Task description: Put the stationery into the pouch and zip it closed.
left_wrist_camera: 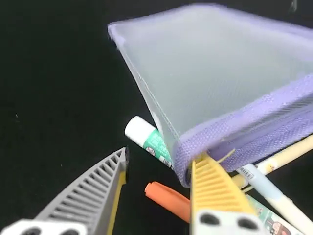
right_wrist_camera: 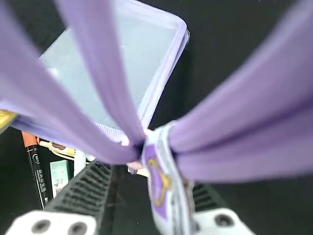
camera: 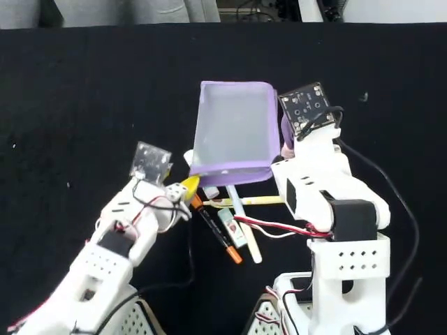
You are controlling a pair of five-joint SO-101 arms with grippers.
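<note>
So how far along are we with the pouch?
Nothing packed yet: the orange-capped black marker, the pale pens and the white-capped tube lie on the black table by the mouth of the purple mesh pouch. In hand: the right gripper pinches the pouch's strap, and the open left gripper sits at the mouth corner. Left: loading, zipping.

Surface: my high view gives a black cloth-covered table (camera: 70,84) | Far edge: I see pale grey drapery (camera: 126,10), dark cables (camera: 279,8), a white panel (camera: 391,8) | Light: even, diffuse
</note>
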